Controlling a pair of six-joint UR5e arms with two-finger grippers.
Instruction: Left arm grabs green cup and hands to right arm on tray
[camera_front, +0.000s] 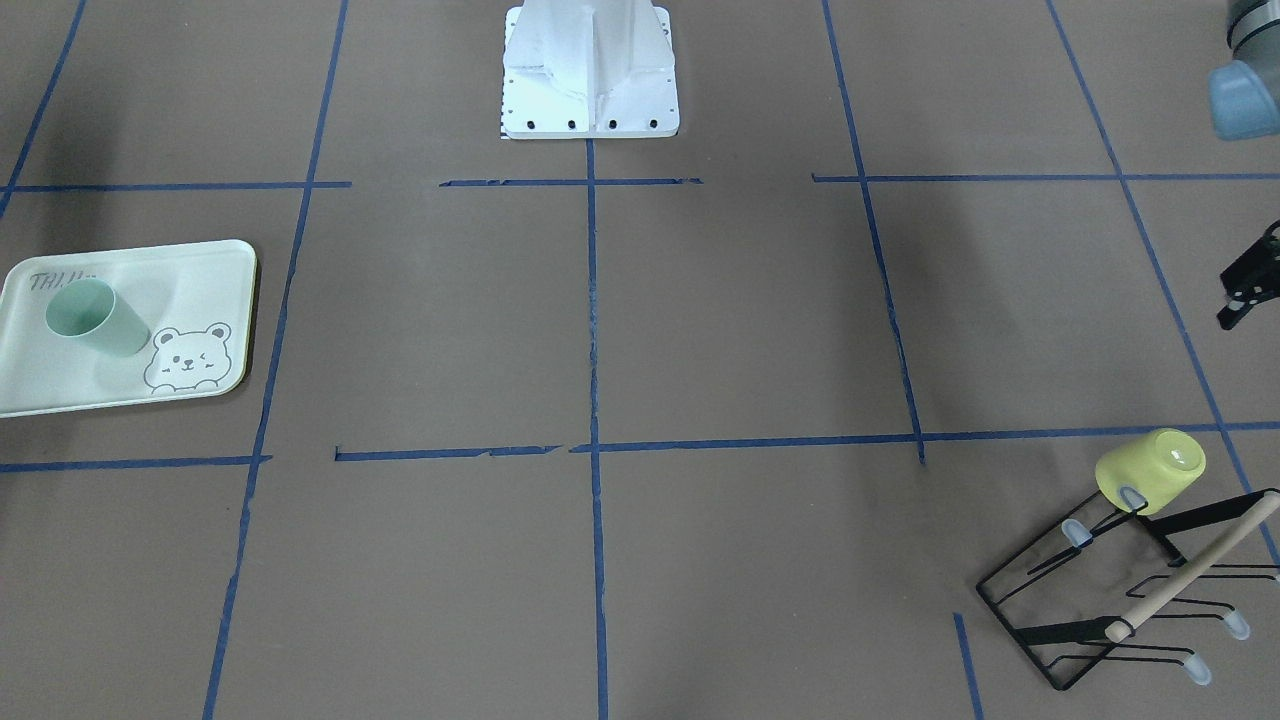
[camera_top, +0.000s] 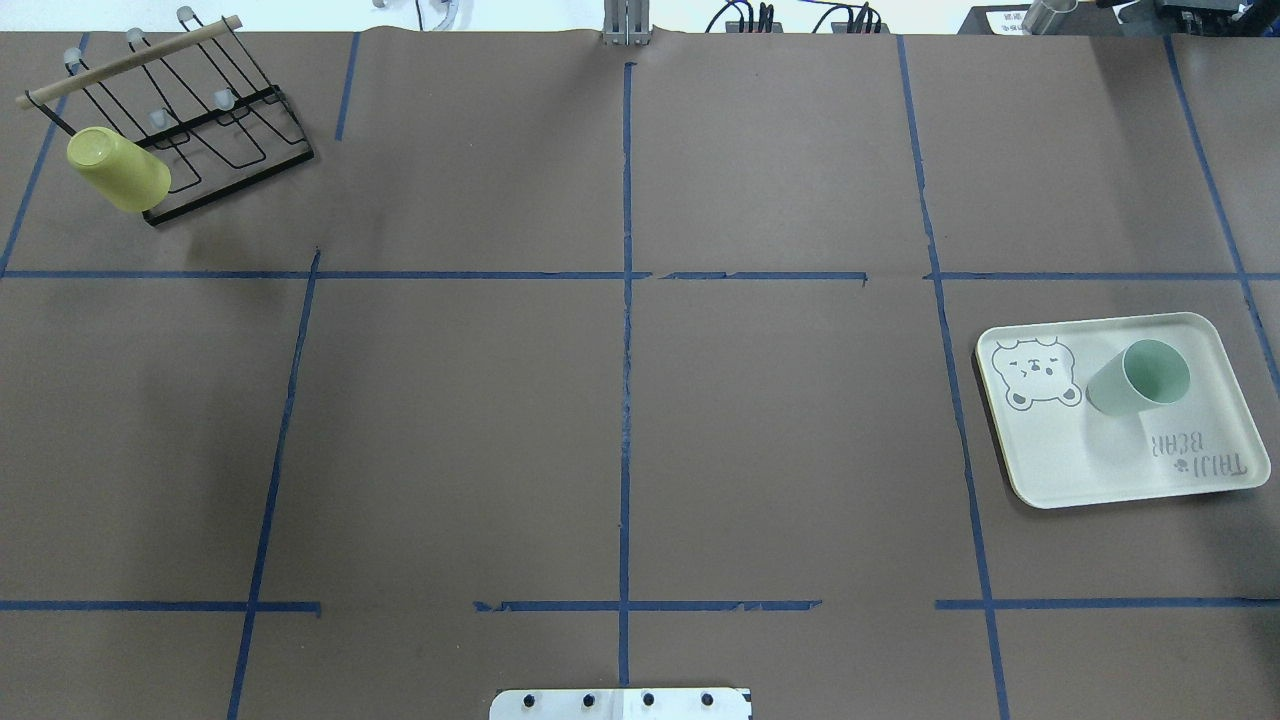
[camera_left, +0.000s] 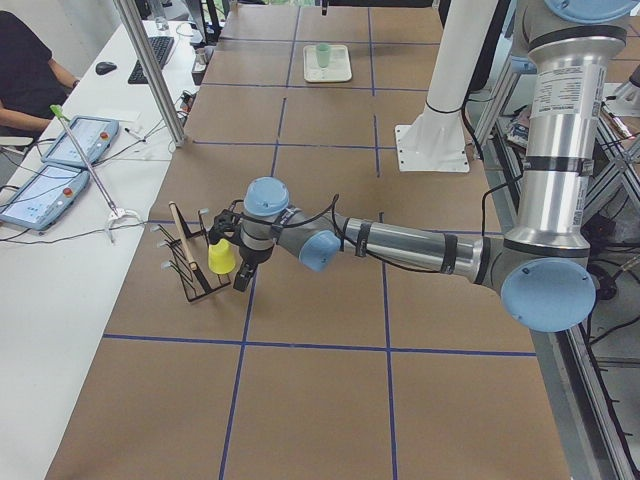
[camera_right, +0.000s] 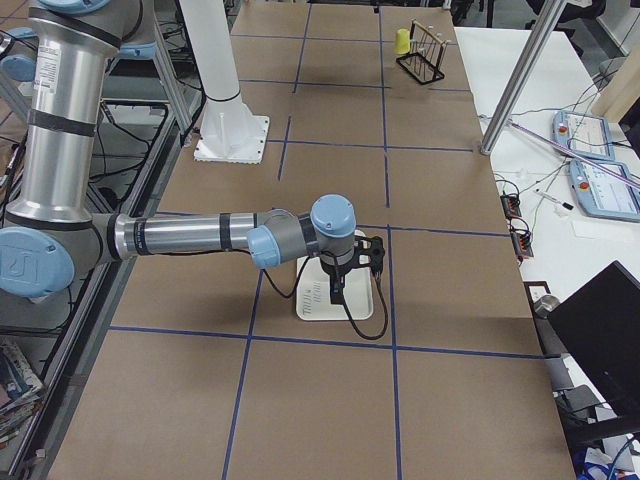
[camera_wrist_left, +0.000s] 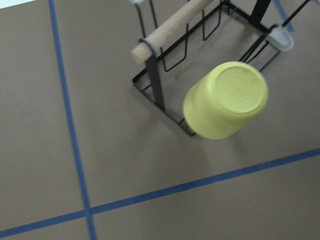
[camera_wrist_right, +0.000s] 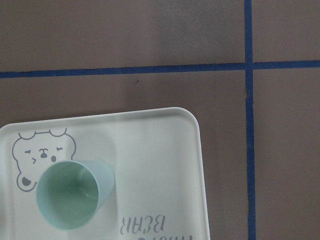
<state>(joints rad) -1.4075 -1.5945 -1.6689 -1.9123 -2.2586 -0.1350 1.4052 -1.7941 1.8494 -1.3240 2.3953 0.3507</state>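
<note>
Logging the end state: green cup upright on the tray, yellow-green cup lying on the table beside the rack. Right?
Not quite: the yellow-green cup hangs upside down on a prong of the rack, not on the table, as the left wrist view shows. The green cup does stand upright on the tray.

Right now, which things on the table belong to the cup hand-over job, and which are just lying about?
Part of the job:
- green cup, standing upright on the tray
- tray with the bear drawing
- black wire cup rack with a wooden bar

Just lying about:
- yellow-green cup, hung bottom-up on the rack
</note>
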